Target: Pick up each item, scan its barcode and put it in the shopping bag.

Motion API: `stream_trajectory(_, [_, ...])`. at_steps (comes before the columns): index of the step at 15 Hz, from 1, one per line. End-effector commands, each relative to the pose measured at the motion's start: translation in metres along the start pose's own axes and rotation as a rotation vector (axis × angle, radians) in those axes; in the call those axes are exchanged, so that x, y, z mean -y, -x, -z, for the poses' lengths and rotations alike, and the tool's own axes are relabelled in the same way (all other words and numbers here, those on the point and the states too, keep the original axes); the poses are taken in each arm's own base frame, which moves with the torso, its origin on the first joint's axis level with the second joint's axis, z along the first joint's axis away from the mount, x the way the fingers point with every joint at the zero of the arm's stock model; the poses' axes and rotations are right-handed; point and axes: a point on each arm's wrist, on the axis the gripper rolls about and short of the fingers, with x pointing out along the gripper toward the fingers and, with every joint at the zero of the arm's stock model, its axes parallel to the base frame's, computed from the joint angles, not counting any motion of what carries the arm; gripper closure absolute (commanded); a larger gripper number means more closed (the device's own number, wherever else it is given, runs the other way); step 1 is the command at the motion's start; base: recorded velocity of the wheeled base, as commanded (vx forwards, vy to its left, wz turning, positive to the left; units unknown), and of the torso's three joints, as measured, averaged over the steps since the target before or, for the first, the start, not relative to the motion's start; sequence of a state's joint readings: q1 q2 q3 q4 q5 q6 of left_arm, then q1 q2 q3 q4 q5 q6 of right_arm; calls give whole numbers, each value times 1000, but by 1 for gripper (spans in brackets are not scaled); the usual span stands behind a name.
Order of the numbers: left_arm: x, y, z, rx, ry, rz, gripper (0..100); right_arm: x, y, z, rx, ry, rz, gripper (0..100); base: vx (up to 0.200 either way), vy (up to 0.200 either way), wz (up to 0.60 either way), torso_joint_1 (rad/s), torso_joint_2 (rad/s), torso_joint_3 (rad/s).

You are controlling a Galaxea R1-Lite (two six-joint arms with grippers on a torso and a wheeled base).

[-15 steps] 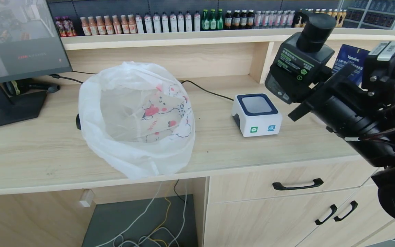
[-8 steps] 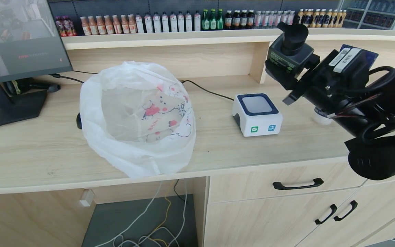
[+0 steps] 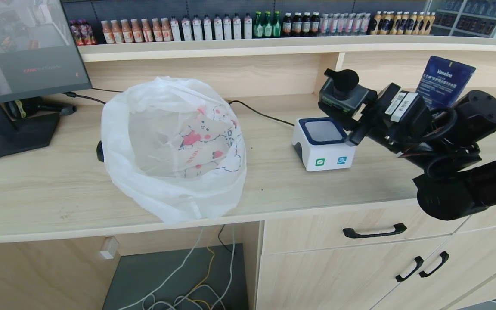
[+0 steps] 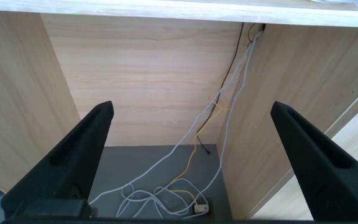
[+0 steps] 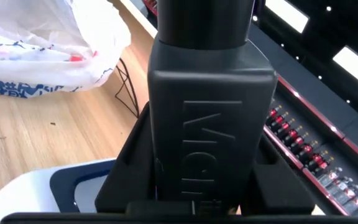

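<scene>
I'm clamping the right claw on the dark bottle, just above the scanner — I judge the barcode needs tilting square to its window, with the shopping bag well beyond.

Mid-frame: light wood counter, raised back ledge behind | top edge: row of drink bottles against a dark wall | upper left: monitor on black stand | lower right: drawers with black handles | bottom centre: open bay, loose cables on grey floor
</scene>
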State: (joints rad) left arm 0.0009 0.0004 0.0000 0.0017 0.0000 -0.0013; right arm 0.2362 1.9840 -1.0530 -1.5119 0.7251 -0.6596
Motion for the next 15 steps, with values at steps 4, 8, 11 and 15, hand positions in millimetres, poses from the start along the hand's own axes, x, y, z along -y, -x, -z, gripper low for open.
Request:
stream_trajectory(4, [0,0,0,1,0,-1,0,-7,-4,18,-36,-20,-2,100,0,0,0,0,0,0])
stream_trajectory(8, [0,0,0,1,0,-1,0,-10,-5,19,-27,-9,-16,100,0,0,0,0,0,0])
stream_trajectory(11, [0,0,0,1,0,-1,0,-12,-4,20,-24,-5,-29,100,0,0,0,0,0,0])
stream_trajectory(15, [0,0,0,1,0,-1,0,-14,-4,18,-24,-8,-34,100,0,0,0,0,0,0])
